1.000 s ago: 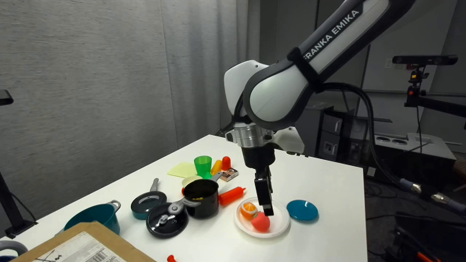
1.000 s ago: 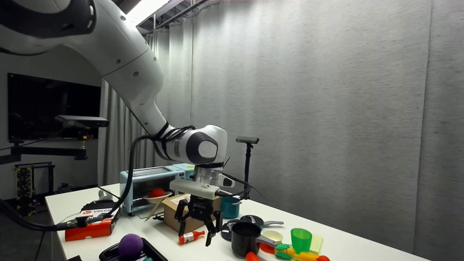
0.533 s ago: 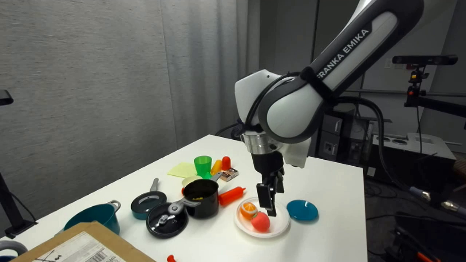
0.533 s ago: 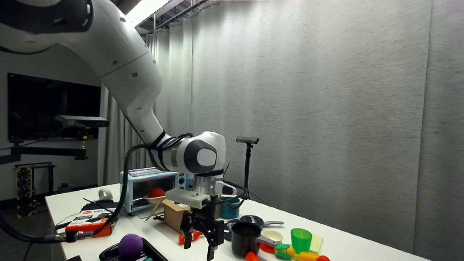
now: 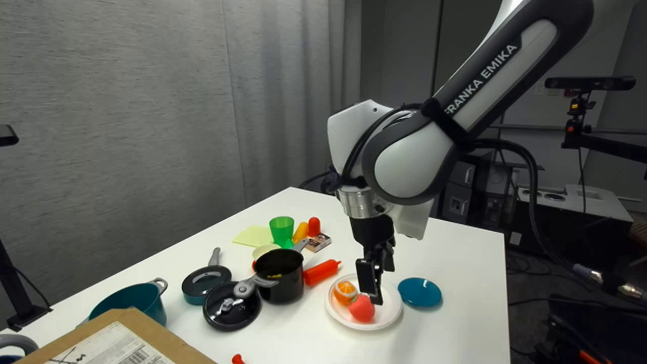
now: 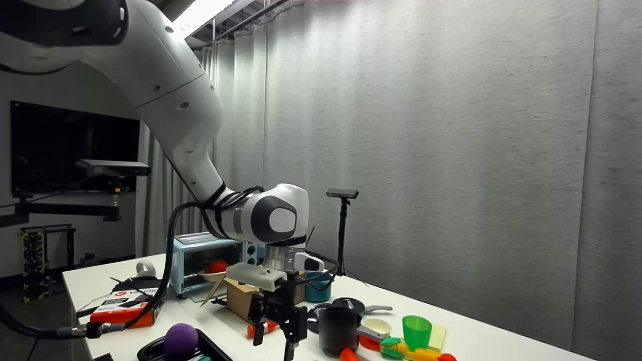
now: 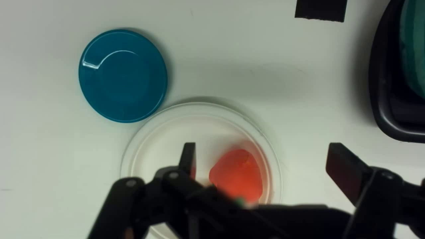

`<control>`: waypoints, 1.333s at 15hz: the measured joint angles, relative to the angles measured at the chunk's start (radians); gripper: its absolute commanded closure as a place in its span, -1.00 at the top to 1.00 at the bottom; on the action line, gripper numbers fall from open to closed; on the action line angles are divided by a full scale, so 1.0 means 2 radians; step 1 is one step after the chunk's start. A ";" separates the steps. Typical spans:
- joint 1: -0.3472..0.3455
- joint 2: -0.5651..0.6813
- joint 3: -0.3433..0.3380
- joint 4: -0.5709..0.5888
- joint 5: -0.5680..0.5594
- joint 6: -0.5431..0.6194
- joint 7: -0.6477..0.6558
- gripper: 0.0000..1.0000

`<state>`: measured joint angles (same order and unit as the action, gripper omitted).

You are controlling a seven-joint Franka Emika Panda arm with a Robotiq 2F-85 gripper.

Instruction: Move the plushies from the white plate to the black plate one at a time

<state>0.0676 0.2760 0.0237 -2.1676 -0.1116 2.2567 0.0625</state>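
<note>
On white plate [image 7: 166, 142], red-orange plushie [image 7: 237, 172] below gripper [image 7: 262, 157], jaws wide apart.

Grey curtain [image 5: 126, 116] behind a white desk [image 5: 460, 258]
In an exterior view, a ceiling light [image 6: 204, 15] glows at upper left, a dark screen [image 6: 50, 133] shows farther left, dark floor [image 6: 55, 311] at lower left.

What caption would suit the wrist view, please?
Open black gripper partly hiding a rounded red plushie on a round white plate; nearby, a glossy round blue dish and a rounded black tray.
</note>
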 measured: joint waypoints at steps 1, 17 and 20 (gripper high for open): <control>0.000 0.002 0.000 0.000 0.001 0.002 0.000 1.00; -0.005 0.092 -0.014 0.034 0.021 0.100 -0.002 0.99; -0.005 0.095 -0.019 0.033 0.021 0.100 -0.002 0.43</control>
<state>0.0575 0.4662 -0.0151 -2.1009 -0.0703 2.4562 0.0579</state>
